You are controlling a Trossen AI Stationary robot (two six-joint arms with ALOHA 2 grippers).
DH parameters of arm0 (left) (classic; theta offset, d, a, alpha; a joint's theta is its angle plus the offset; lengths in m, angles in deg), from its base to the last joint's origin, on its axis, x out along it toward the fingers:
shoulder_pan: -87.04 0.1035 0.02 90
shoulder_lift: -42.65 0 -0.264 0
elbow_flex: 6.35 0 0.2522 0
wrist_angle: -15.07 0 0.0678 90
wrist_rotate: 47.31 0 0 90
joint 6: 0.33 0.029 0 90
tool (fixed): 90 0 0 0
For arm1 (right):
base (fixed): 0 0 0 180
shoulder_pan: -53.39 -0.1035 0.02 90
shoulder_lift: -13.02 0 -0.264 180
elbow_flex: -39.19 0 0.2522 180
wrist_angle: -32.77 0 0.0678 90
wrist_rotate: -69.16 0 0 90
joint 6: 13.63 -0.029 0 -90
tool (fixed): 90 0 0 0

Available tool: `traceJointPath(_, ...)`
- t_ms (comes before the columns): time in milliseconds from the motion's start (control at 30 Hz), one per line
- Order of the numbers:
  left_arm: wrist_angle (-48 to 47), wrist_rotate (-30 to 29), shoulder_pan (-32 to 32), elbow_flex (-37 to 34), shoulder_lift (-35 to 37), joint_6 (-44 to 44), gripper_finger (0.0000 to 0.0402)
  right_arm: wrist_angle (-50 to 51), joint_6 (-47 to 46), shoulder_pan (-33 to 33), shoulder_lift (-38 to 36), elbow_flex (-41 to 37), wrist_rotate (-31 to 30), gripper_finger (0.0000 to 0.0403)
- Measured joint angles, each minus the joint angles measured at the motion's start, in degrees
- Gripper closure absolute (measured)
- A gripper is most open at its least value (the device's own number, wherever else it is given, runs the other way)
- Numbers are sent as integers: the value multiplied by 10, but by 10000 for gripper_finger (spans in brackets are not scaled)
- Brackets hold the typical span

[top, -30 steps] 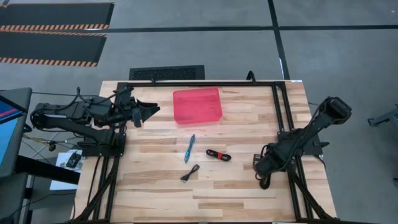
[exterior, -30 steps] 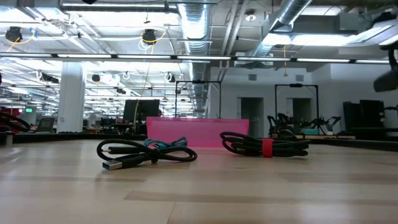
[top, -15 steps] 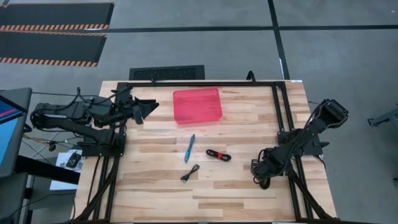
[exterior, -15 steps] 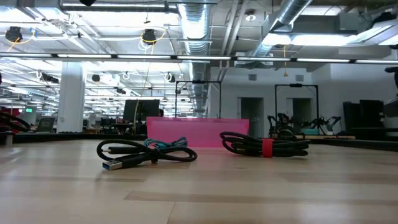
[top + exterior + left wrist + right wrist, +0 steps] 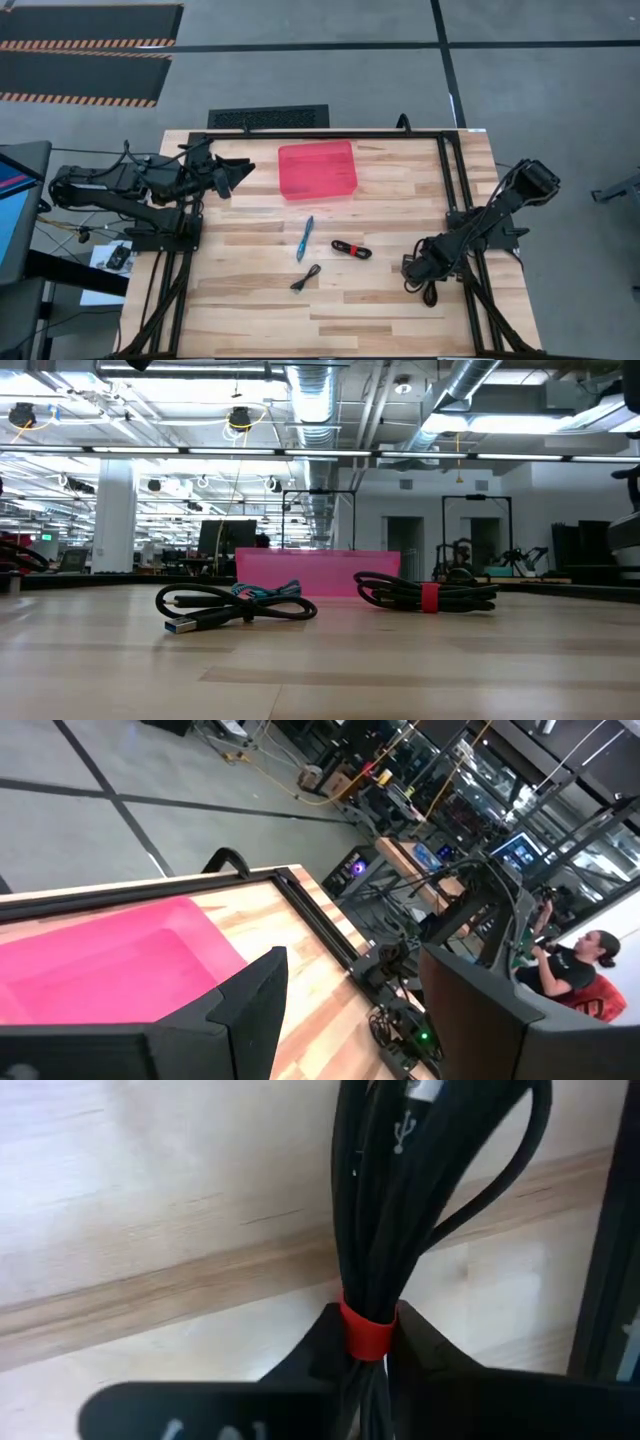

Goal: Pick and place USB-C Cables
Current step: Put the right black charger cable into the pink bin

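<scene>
- Right tool (image 5: 365, 1355) pinches a black cable (image 5: 400, 1200) at its red tie, low over the worktop (image 5: 400, 200).
- Left tool (image 5: 350, 1010) spread, empty, near the tray (image 5: 317, 169).

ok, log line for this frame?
right gripper: shut on black cable at right edge | left gripper: open by tray | blue cable, red-black cable, second black cable: mid-table

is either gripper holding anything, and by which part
The right gripper holds a black cable bundle, its jaws shut on it at its red band. The left gripper is open near the red tray, holding nothing.
</scene>
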Motion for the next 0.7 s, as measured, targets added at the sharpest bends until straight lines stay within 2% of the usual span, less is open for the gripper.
traceJointPath(200,-1,-5,0,0,0,6,187,6,10,-1,0,3,-22,365)
traceJointPath(567,-32,-15,0,0,-2,-1,187,70,61,17,3,61,-199,366)
traceJointPath(700,-33,-15,0,0,-8,1,187,54,132,54,3,77,-218,367)
